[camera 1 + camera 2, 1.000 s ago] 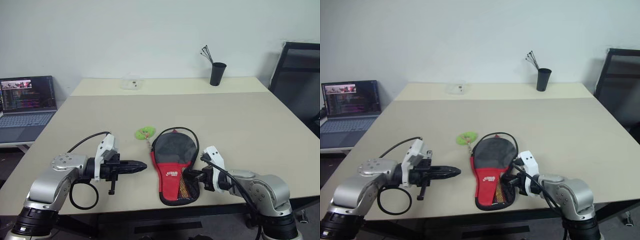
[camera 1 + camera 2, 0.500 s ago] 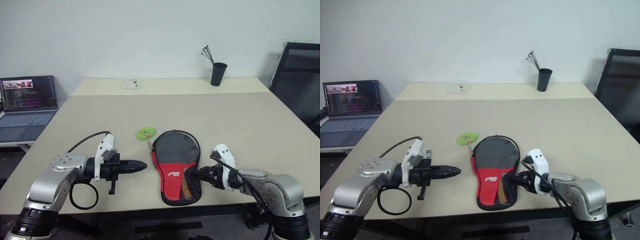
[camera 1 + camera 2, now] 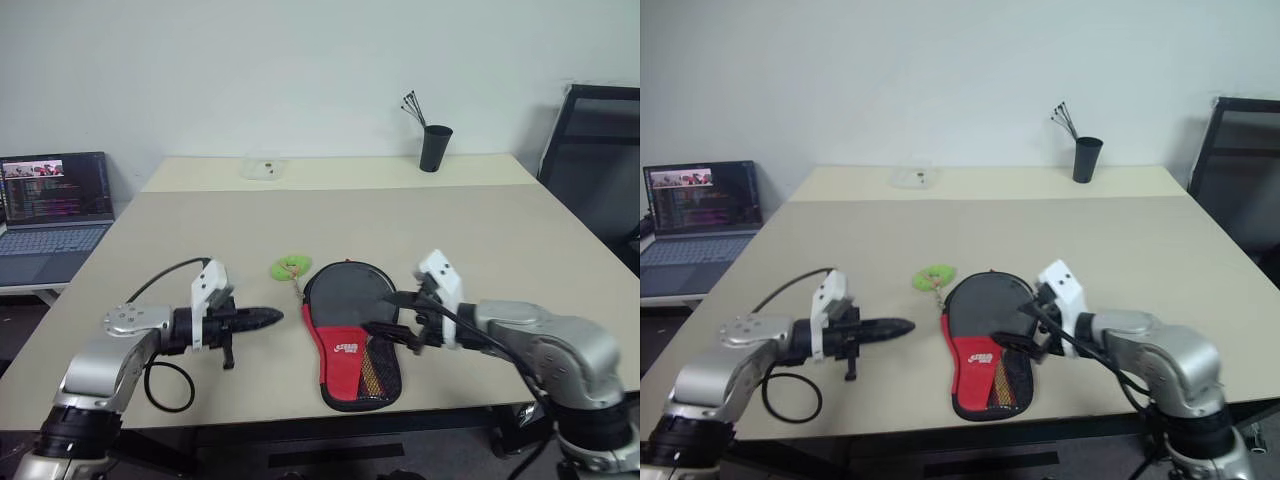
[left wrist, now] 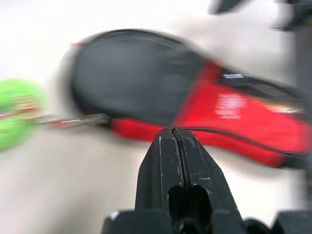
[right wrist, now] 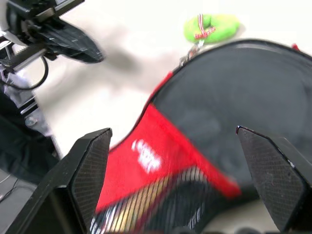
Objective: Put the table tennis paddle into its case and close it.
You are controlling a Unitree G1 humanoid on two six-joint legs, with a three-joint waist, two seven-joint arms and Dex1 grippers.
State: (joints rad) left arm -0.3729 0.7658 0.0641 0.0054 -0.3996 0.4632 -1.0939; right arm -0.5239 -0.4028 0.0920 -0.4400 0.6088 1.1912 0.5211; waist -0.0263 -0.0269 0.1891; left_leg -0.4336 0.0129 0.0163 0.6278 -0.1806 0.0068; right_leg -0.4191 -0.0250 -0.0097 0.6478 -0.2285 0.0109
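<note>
My right gripper hovers with jaws spread wide and empty over the case, which lies flat on the table. My left gripper, pinched shut on nothing, points at the case's edge. From the right wrist I see the green object tethered at the case's rounded end.

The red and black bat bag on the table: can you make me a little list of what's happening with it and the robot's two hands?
case: lies flat on the table, lid down over the round part
paddle: not visible outside the case
left gripper: jaws shut, beside the case, apart from it
right gripper: jaws open wide, above the case, holding nothing
green object: by the round end of the case
</note>
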